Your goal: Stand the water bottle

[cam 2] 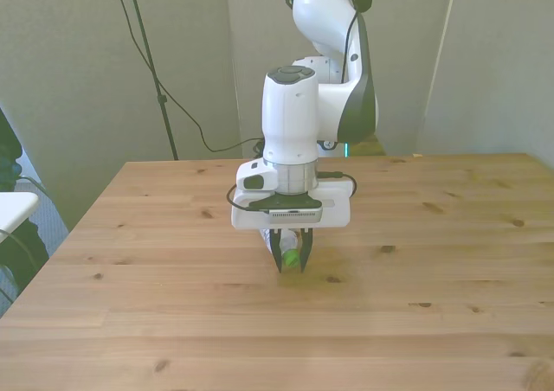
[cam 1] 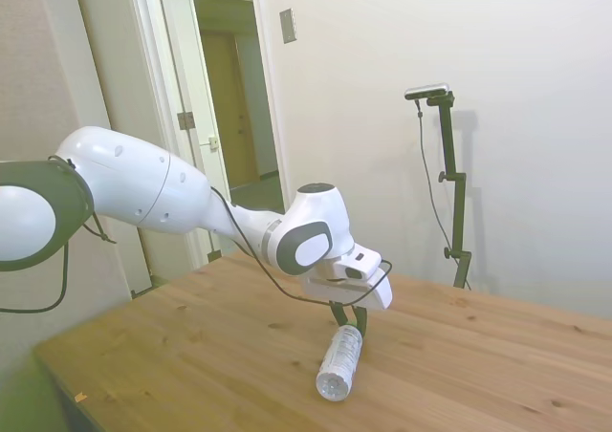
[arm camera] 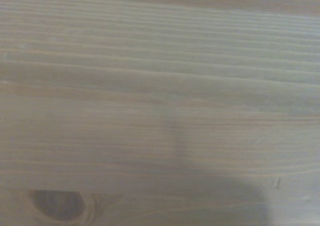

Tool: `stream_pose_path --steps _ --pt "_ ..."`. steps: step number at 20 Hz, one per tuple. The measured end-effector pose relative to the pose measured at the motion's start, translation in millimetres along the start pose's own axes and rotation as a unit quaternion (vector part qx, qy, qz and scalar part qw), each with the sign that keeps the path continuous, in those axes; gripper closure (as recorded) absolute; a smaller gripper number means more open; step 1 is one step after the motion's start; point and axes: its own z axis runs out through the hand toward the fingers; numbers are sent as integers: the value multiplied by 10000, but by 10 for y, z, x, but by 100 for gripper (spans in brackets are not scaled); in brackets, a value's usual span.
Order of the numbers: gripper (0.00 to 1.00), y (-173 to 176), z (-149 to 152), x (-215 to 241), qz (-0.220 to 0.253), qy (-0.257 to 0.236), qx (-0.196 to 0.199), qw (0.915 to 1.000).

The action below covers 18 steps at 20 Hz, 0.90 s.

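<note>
The water bottle (cam 1: pixel 339 360), small and clear with a white label, lies on its side on the wooden table (cam 1: pixel 191 356). Its green cap (cam 2: pixel 291 258) sits between the dark fingers. My gripper (cam 1: pixel 350 325) is shut on the bottle's cap end, low over the table, also seen as the gripper (cam 2: pixel 291 261) in the front view. The bottle's body extends away from the fingers toward the arm's base side and is mostly hidden behind the hand in the front view. The wrist view shows only blurred wood grain (arm camera: pixel 160 106).
An open doorway (cam 1: pixel 229 97) lies behind the table's far side in the side view. A dark cable (cam 2: pixel 182 105) hangs behind the table in the front view. The table's front edge (cam 2: pixel 277 382) is near the camera.
</note>
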Motion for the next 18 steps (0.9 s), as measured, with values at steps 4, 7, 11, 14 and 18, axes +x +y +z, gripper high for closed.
stream_pose_path --steps 4,7,11,14,18 --pt "100 -14 -173 125 181 231 127 9995" --pt "100 -110 -459 185 510 469 341 9970" --pt "100 -361 -958 176 1288 832 798 9849" --pt "100 -545 -1214 138 1723 1279 1192 9694" --pt "100 -652 -1222 3 2013 2090 1545 9444"
